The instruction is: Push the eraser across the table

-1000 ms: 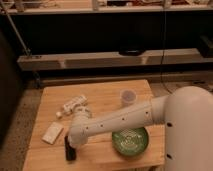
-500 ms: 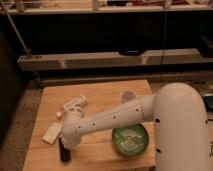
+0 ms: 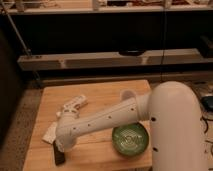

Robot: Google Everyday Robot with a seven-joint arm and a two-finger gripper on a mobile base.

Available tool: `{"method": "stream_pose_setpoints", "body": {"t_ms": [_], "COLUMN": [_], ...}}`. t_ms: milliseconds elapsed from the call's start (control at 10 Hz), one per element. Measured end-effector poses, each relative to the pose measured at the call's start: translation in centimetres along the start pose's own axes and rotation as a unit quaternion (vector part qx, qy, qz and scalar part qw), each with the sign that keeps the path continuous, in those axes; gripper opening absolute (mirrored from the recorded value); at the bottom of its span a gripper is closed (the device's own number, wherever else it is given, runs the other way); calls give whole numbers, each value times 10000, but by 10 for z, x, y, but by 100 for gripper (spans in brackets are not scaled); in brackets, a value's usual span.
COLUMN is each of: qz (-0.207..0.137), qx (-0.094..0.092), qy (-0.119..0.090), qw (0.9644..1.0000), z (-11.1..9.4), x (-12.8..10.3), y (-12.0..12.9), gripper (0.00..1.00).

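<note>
Dark shelving stands behind the light wooden desk (image 3: pixel 100 95), over which our white arm (image 3: pixel 110 120) reaches down to the near left corner, past a green bowl (image 3: pixel 130 138), a white flat block (image 3: pixel 50 133) and a pale cup (image 3: pixel 128 95). We judge the push to be in hand: our gripper (image 3: pixel 61 146) sits low at the arm's end, and the next move calls for a steady sweep along the planks without riding over the piece. The eraser (image 3: pixel 59 156) lies flat at the desk's front edge, just below and apparently touching the gripper; whether the jaws are open or closed we cannot tell.
</note>
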Motion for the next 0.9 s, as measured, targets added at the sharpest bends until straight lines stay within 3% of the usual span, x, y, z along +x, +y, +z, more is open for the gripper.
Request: {"method": "stream_pose_setpoints", "body": {"t_ms": [200, 600, 900], "qz": [-191, -271, -380], "qx": [-40, -55, 9], "qy": [-93, -172, -27], "qw": [9998, 9995, 9993], "z": [6, 12, 10], "x": [-5, -5, 0], "y": [-15, -19, -30], "gripper": [0, 0, 0]}}
